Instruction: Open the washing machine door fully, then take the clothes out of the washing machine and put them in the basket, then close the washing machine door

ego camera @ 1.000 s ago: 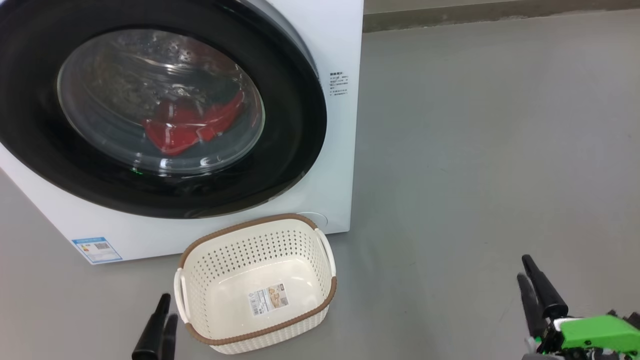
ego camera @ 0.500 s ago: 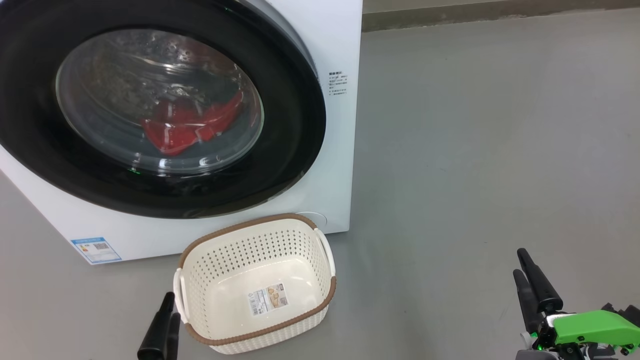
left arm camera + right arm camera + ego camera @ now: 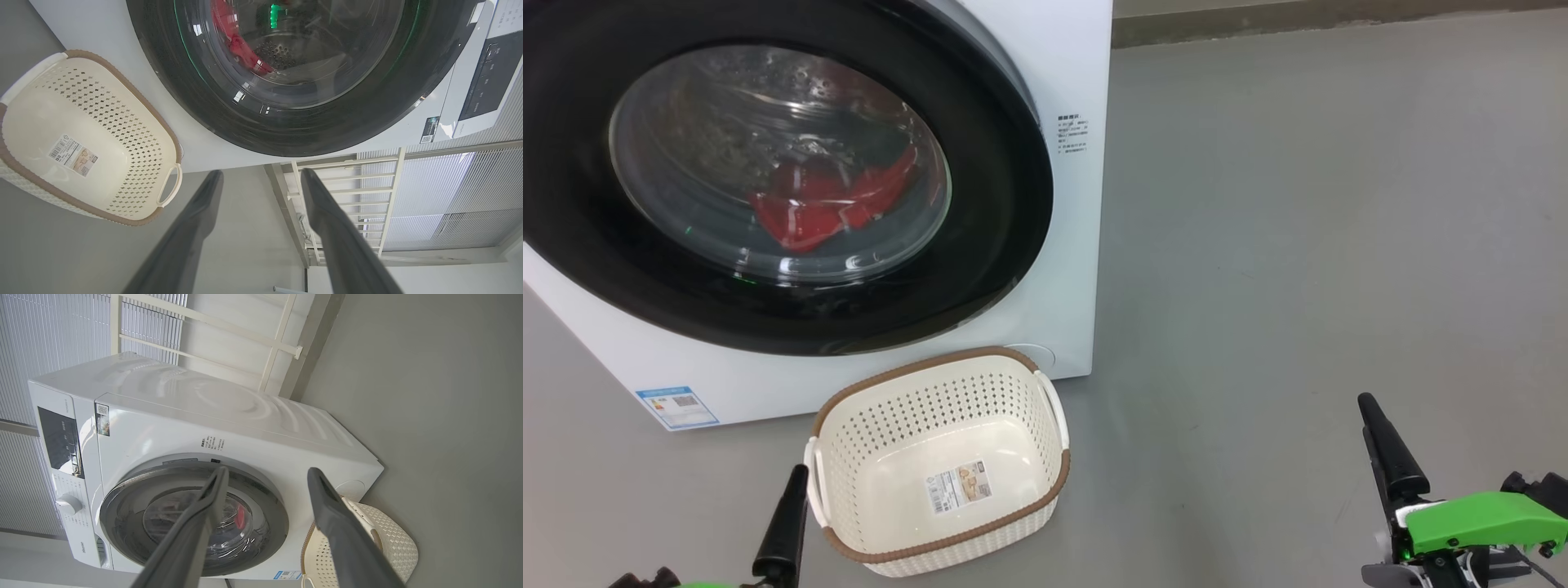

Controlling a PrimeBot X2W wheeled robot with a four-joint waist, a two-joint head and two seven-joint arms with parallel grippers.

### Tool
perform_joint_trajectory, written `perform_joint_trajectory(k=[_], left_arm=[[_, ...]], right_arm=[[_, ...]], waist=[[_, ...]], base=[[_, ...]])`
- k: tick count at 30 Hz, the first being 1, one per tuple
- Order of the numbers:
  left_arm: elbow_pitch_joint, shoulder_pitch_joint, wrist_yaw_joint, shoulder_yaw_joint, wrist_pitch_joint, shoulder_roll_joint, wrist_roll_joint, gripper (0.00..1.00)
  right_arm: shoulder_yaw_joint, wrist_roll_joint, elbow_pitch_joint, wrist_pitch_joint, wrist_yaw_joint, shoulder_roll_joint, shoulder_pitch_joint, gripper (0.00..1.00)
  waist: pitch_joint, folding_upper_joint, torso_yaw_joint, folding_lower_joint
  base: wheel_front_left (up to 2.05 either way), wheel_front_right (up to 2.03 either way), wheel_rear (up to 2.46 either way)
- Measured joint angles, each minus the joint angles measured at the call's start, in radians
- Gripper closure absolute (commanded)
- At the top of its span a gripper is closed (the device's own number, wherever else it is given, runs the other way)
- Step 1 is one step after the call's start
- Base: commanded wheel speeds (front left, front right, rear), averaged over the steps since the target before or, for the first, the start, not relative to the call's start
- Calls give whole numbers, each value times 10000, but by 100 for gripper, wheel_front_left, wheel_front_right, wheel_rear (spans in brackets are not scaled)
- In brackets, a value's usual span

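Washing machine: the big white boxy front-loading washing machine [image 3: 1078, 65] stands on the smooth grey floor [image 3: 1298, 245] and takes up the upper left of the head view.
Door: the large round washing machine door [image 3: 1001, 204], a wide glossy black rim around a clear bulging window, stands slightly ajar.
Clothes: the bright red soft clothes [image 3: 825, 208] lie inside the drum and show through the window, low and a little right of its middle.
Basket: the small cream-white perforated plastic basket [image 3: 915, 412], with a brown woven-look rim and white handles, sits upright on the floor just in front of the machine's lower right corner. A paper label [image 3: 960, 486] is stuck on its bottom.
Left gripper: the left gripper [image 3: 262, 173], with two long dark fingers, hovers just beside the basket's left handle. Its jaws stand wide apart with nothing between them.
Right gripper: the right gripper [image 3: 268, 470], with dark fingers on a bright green mount [image 3: 1478, 518], hangs over bare floor well to the right of the basket. Its jaws are spread wide and grip nothing.
Sticker: a small blue sticker [image 3: 678, 406] sits on the machine's lower front, left of the basket.
Controls: a dark control panel [image 3: 61, 441] and a round white knob [image 3: 68, 504] show on the machine's front in the right wrist view.
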Motion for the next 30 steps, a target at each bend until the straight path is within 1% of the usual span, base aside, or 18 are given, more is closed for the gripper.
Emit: perform_joint_trajectory(k=[10, 18, 20, 21, 26, 30], left_arm=[[-63, -176, 0, 54, -265, -8, 1498, 0], [-180, -238, 0, 96, -464, -13, 2959, 0], [-207, -358, 0, 107, -548, -17, 3262, 0], [-251, -403, 0, 119, -566, -17, 3580, 0], [-255, -406, 0, 130, -725, -23, 4330, 0], [-245, -476, 0, 125, -821, -25, 4867, 0]], right_arm=[[255, -1409, -36, -276, 0, 8, -18, 0], [305, -2462, -157, -522, 0, -6, -215, 0], [316, -2846, -197, -575, 0, -8, -215, 0], [309, -3066, -255, -610, 0, -6, -218, 0], [313, -3937, -339, -742, 0, -4, -244, 0], [314, -4334, -343, -878, 0, -2, -246, 0]], waist=[[21, 0, -30, 0], [72, 1, -52, 0], [92, 0, -60, 0], [110, 0, -71, 0], [116, 0, -85, -1], [91, 0, -84, 0]], base=[[0, 0, 0], [0, 0, 0], [0, 0, 0], [0, 0, 0], [0, 0, 0], [0, 0, 0]])
